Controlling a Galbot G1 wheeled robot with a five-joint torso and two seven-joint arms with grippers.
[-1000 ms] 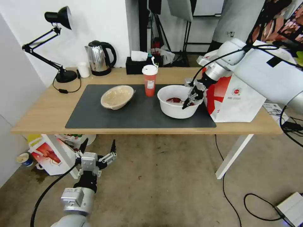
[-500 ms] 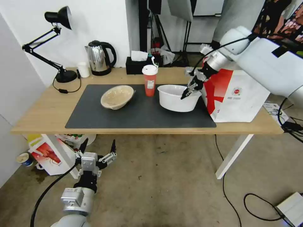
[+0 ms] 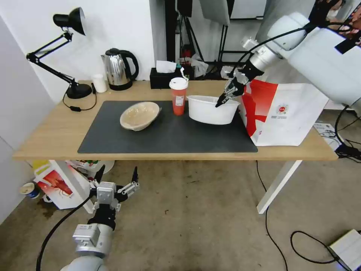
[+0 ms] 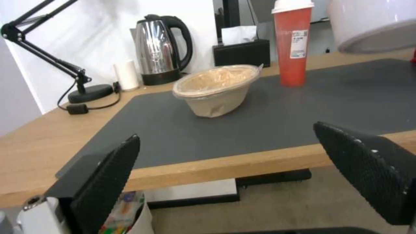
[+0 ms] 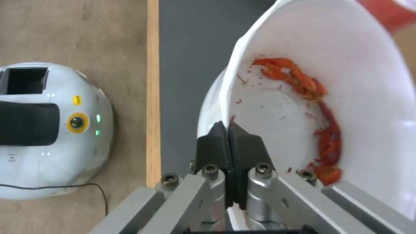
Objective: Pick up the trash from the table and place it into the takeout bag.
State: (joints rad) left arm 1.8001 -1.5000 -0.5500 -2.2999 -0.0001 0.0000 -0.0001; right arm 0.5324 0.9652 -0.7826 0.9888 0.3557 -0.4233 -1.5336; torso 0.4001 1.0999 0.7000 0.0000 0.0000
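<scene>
My right gripper is shut on the rim of the white bowl and holds it just above the dark mat, close to the takeout bag. In the right wrist view its fingers pinch the bowl's wall, and red crayfish shells lie inside. The red drink cup stands upright to the bowl's left. The beige bowl rests on the mat further left. My left gripper is held open in front of the table's front edge. From there it faces the beige bowl and red cup.
A black desk lamp, a steel kettle, a small white cup and a black tissue box line the table's back edge. A smaller white-and-red bag sits on the floor under the table's left end. Cables trail on the floor at right.
My right gripper has raised the white bowl off the mat and carried it slightly back, beside the bag's upper edge. The left arm has stayed still.
</scene>
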